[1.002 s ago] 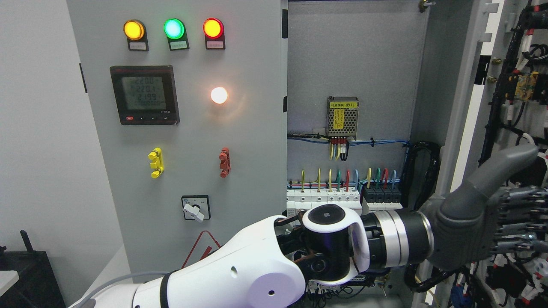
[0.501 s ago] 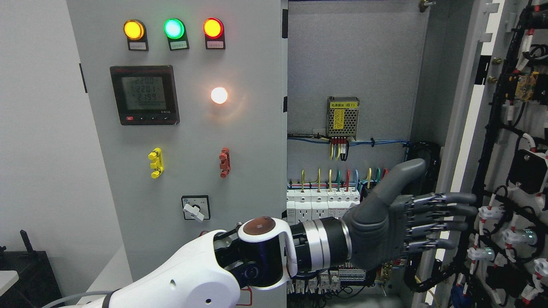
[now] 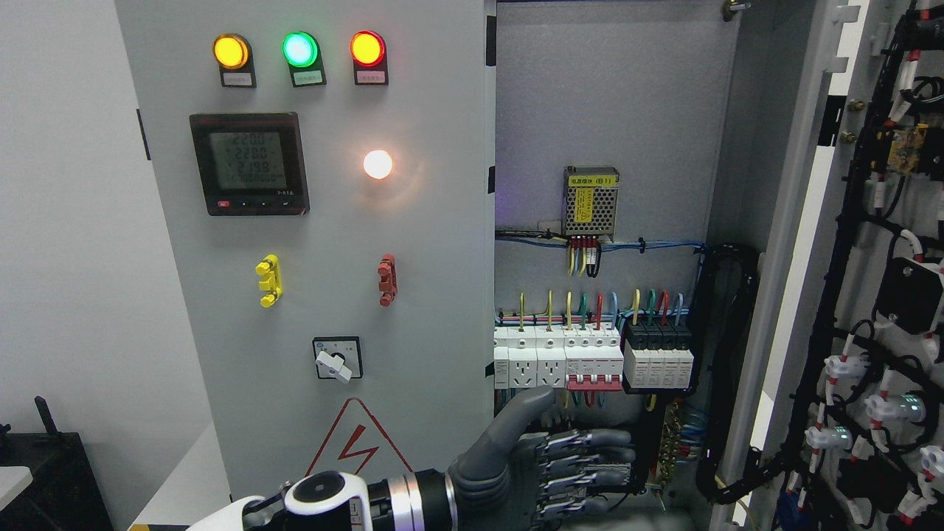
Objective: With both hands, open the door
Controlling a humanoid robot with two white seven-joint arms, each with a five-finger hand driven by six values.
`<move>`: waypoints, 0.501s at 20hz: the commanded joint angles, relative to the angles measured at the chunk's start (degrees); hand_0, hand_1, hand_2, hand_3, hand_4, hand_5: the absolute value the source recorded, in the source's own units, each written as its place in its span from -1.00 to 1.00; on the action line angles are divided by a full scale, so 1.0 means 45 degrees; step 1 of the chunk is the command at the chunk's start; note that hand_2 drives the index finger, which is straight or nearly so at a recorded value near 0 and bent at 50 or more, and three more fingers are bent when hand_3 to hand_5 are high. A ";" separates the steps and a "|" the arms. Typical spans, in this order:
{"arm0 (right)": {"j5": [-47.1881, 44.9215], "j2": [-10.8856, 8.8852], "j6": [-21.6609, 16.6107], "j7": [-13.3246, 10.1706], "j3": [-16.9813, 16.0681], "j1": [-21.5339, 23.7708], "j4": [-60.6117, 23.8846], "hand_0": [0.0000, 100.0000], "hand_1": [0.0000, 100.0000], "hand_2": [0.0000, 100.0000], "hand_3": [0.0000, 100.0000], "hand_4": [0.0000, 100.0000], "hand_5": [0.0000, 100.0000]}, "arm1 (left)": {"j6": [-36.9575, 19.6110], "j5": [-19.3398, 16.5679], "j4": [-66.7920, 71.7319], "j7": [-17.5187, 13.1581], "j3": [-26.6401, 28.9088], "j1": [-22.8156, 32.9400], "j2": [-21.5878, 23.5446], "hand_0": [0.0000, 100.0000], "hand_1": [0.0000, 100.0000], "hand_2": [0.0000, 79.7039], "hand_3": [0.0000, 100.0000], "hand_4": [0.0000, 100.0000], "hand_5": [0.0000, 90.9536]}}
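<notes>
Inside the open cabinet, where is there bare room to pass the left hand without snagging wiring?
Free: the plain grey back panel above the power supply. Crowded: the breaker row with its coloured wires, the black cable bundle on its right, and the open door with its wiring. The left hand, fingers open, sits below the breakers.

Three lit indicator lamps are set in a row at the top of the grey panel: an amber lamp, a green lamp and a red lamp. Below them a digital meter is mounted, with a glowing white lamp to its right. Lower down, a yellow clip and a red clip are fixed, above a rotary switch and a red warning triangle. A dark case is seen at lower left.
</notes>
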 commanded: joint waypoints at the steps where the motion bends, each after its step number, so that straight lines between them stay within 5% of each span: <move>1: 0.0000 0.0000 0.0003 -0.0007 0.0017 0.0006 0.0001 -1.00 -1.00 -1.00 -1.00 -1.00 -1.00 | -0.0199 -0.0918 -0.1048 -0.0142 0.0069 0.2473 0.3946 -1.00 -1.00 -1.00 -1.00 -0.91 -1.00; 10: 0.0000 0.0000 0.0003 -0.0007 0.0017 -0.0013 0.0001 -1.00 -1.00 -1.00 -1.00 -1.00 -1.00 | -0.0628 -0.2519 -0.1087 -0.0220 0.0848 0.6570 0.6135 -1.00 -1.00 -1.00 -1.00 -0.91 -1.00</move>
